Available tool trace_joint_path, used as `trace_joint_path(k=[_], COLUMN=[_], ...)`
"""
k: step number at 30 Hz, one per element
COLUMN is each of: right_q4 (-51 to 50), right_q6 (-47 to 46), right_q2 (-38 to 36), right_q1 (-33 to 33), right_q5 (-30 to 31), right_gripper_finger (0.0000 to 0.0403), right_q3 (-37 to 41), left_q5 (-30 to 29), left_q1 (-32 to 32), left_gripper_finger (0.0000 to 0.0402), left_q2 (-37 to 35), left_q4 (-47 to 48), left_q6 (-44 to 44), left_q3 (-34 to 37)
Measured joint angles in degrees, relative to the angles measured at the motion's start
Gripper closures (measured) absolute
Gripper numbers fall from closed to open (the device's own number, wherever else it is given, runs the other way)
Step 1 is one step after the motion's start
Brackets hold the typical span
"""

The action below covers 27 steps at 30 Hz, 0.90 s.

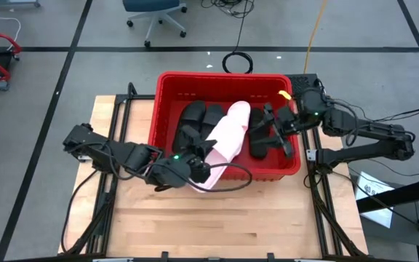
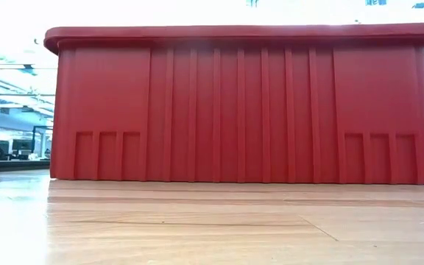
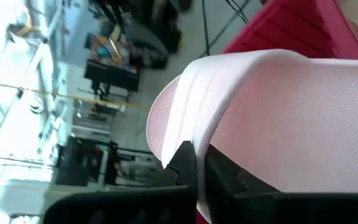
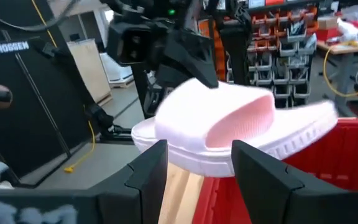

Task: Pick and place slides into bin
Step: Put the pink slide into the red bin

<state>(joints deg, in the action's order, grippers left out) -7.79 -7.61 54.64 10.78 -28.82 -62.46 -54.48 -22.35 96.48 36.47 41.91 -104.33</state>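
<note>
Over bin (image 1: 167,84), left end effector (image 1: 208,172) clamping pink slide (image 1: 228,135)

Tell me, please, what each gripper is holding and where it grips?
The left gripper pinches the pink slide by the edge of its strap over the bin's rim. The right gripper holds nothing.

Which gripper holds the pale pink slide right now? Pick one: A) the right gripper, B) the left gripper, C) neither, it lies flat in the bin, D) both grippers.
B: the left gripper is clamped on the pink slide at the bin's near rim, while the right gripper stands open over the bin.
</note>
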Motion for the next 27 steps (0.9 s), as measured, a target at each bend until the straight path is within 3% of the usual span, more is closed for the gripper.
trace_joint_path(k=[12,27], right_q4=[5.8,9.7], right_q6=[0.7,0.9], right_q2=[4.8,4.2], right_q1=[0.1,0.0], right_q5=[-1.5,-1.7], right_gripper_finger=[0.0234,0.0234], right_q3=[0.0,0.0], left_q5=[-3.1,-6.2], left_q1=[0.6,0.7], left_gripper_finger=[0.04,0.04], left_q2=[-0.1,-0.1], left_q4=[-2.8,-2.1], left_q6=[3.1,1.1], left_q3=[0.1,0.1])
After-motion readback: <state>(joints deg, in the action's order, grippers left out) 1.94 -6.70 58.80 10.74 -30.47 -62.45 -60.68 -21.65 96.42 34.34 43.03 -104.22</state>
